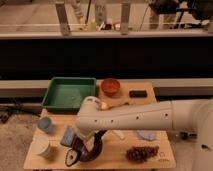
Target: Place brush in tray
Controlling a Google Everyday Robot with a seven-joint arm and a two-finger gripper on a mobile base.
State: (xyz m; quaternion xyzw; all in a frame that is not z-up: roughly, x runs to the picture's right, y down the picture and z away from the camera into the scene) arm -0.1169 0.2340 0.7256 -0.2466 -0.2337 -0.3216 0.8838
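The pincer [79, 146] hangs spread just over the brush [71, 159] — which lies at the worktop's [112, 156] front edge beside a dark bowl [95, 149], well apart from the green tray [67, 95].

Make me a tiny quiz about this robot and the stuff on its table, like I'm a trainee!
1. True or false: the brush already lies in the green tray.
2. Where is the tool?
A) over the tray
B) low over the front left of the table, by the brush and the dark bowl
C) at the far right corner
3. Fill in: the small round bowl just right of the tray is ____ in colour.

Key: 1 false, because the brush is on the table near the front edge; 2 B; 3 orange-red.
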